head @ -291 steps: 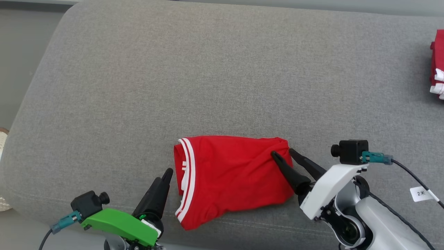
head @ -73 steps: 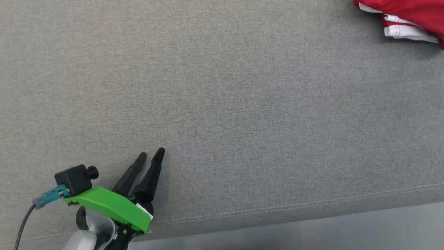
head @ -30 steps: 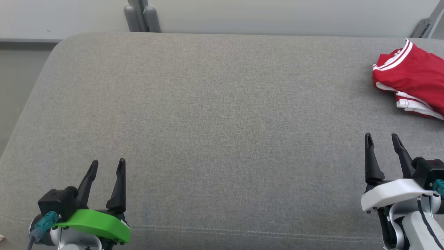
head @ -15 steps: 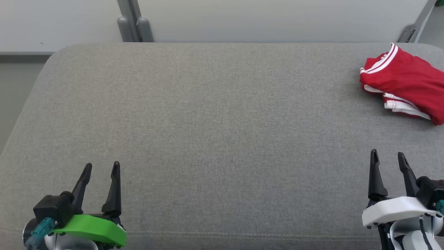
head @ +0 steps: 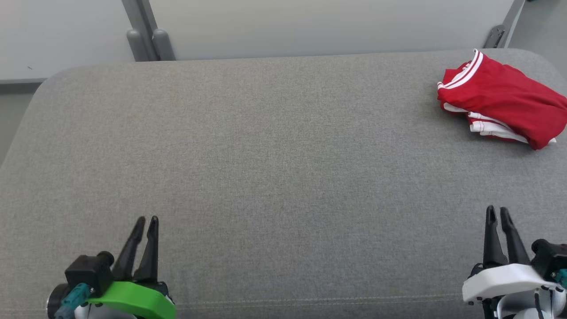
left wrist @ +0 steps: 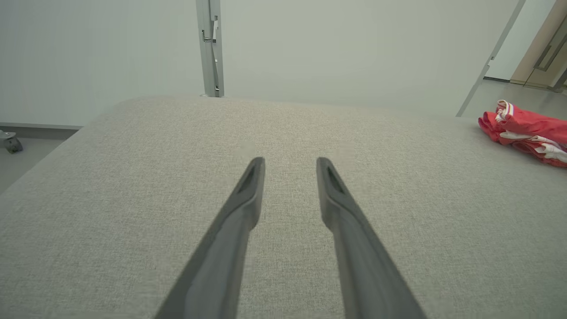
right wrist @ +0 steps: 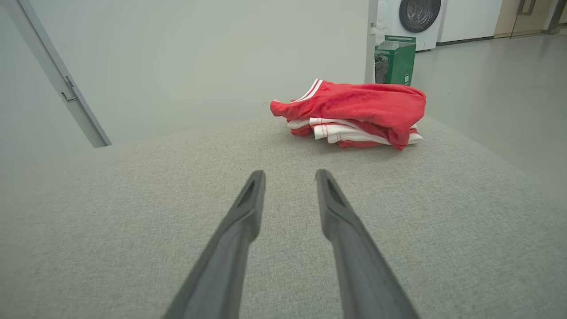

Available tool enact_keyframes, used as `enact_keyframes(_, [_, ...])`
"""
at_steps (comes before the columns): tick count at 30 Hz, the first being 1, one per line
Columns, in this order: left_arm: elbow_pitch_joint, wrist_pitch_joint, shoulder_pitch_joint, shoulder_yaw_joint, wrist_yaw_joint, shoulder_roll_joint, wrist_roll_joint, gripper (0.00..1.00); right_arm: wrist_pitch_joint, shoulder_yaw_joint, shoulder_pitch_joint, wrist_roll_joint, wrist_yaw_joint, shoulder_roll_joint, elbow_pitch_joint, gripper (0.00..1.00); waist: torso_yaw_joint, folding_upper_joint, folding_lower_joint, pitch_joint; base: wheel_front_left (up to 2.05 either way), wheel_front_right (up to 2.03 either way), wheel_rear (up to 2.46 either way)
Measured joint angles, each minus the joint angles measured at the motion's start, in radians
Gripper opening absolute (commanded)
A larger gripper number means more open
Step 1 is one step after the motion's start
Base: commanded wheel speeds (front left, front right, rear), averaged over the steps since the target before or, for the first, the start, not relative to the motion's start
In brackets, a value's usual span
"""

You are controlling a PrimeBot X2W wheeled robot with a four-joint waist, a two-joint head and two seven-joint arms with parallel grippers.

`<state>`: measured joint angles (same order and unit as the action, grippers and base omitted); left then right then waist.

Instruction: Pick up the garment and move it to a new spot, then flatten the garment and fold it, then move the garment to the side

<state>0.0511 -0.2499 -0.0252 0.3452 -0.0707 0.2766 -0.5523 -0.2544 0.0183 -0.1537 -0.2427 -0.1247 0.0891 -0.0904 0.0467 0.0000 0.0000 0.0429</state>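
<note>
The folded red garment, white trim showing, lies at the upper right of the head view, on a corner of the grey cushion. The right jaws, at the lower right, stand slightly apart and empty, well below the garment. The left jaws, at the lower left, are also slightly apart, holding nothing. In the right wrist view the garment lies above the fingertips, untouched.

red garment with white striped trim, grey woven cushion, green-cased left claw, white-cased right claw
</note>
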Motion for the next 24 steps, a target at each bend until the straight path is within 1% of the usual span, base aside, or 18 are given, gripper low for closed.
enact_keyframes(3, [0.039, 0.003, -0.004, 0.019, 0.0, -0.029, 0.0, 0.0, 0.001, 0.005, -0.011, -0.002, 0.001, -0.022, -0.041, 0.0, 0.0, 0.0, 0.0, 0.0, 0.0, 0.0, 0.0])
enact_keyframes(7, [0.04, 0.01, -0.018, 0.015, 0.002, -0.036, -0.022, 0.0, 0.003, 0.006, -0.014, -0.024, 0.007, -0.025, -0.046, 0.0, -0.002, 0.0, 0.0, -0.001, 0.0, 0.0, 0.0])
enact_keyframes(14, [0.04, 0.025, -0.019, -0.008, 0.017, -0.049, -0.115, 0.0, 0.024, 0.002, -0.013, -0.122, 0.024, -0.025, -0.051, 0.0, -0.006, 0.0, 0.0, -0.004, 0.0, 0.0, 0.0])
enact_keyframes(17, [0.041, 0.031, -0.019, -0.017, 0.018, -0.052, -0.131, 0.0, 0.028, 0.0, -0.013, -0.154, 0.028, -0.026, -0.051, 0.0, -0.007, 0.0, 0.0, -0.005, 0.0, 0.0, 0.0])
enact_keyframes(19, [0.042, 0.04, -0.019, -0.024, 0.019, -0.056, -0.146, 0.0, 0.037, -0.002, -0.011, -0.197, 0.032, -0.026, -0.053, 0.0, -0.008, 0.0, 0.0, -0.006, 0.0, 0.0, 0.0])
enact_keyframes(24, [0.049, 0.056, -0.019, -0.044, 0.028, -0.07, -0.202, 0.0, 0.058, -0.01, 0.001, -0.267, 0.045, -0.027, -0.056, 0.0, -0.01, 0.0, 0.0, -0.007, 0.0, 0.0, 0.0])
